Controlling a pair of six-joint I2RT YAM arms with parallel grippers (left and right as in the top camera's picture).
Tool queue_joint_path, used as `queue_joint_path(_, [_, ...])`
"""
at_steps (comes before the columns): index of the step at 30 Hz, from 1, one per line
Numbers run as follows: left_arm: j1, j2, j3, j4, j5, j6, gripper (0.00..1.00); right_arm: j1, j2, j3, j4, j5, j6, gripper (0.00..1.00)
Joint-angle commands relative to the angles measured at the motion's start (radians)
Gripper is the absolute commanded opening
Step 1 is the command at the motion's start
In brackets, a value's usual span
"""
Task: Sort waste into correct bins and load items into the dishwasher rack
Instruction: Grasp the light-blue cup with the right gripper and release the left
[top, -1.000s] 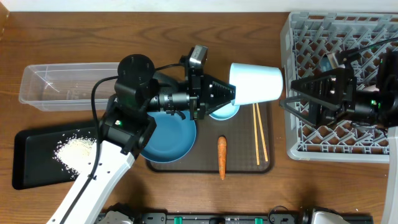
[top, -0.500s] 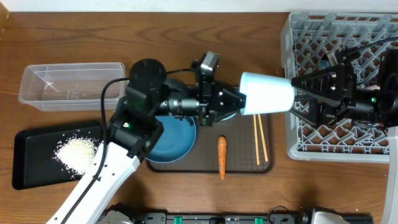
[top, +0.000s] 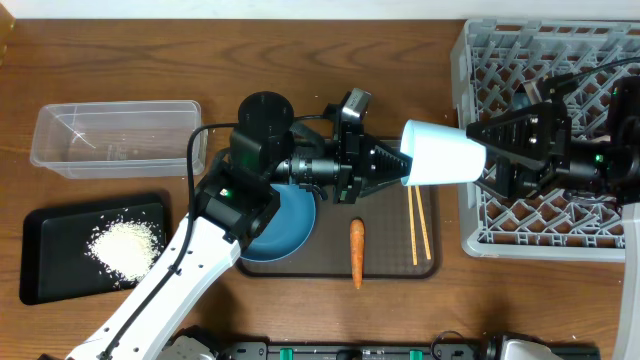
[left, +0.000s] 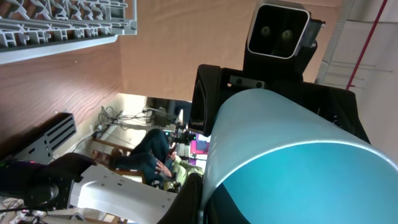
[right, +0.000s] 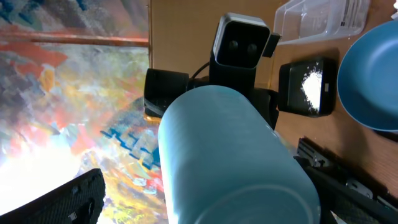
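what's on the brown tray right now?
Blue bowl, partly under the left arm; carrot; chopsticks. The tray's upper part is covered by the left tool and the white cup it holds.

I'm reading this as a robotics lab: wooden table (top: 300, 40), and at seven o'clock in the left wrist view, tangled cables (left: 115, 115) and a seated person (left: 152, 155).

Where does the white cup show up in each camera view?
Overhead: white cup centre-right, lying sideways.
Left wrist: lower right, large.
Right wrist: centre, bottom.
Shared landmark: wooden table, also top left in the left wrist view and at right in the right wrist view.
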Motion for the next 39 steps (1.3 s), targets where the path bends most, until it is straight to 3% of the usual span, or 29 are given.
queue_joint_path(1, [-0.007, 0.000, 0.002, 0.002, -0.004, 0.003, 0.06, 0.017, 0.003, 0.009, 0.011, -0.037, 0.016, 0.98])
queue_joint_path(9, [-0.007, 0.000, 0.002, 0.002, -0.003, 0.003, 0.06, 0.017, 0.003, 0.009, 0.022, -0.037, 0.016, 0.77])
queue_joint_path(31, [-0.007, 0.000, 0.002, 0.002, 0.001, -0.005, 0.08, 0.017, 0.003, 0.009, 0.023, -0.035, 0.027, 0.63])
queue_joint_path(39, [-0.007, 0.000, 0.002, 0.002, 0.001, -0.005, 0.17, 0.017, 0.003, 0.009, 0.025, -0.035, 0.028, 0.52])
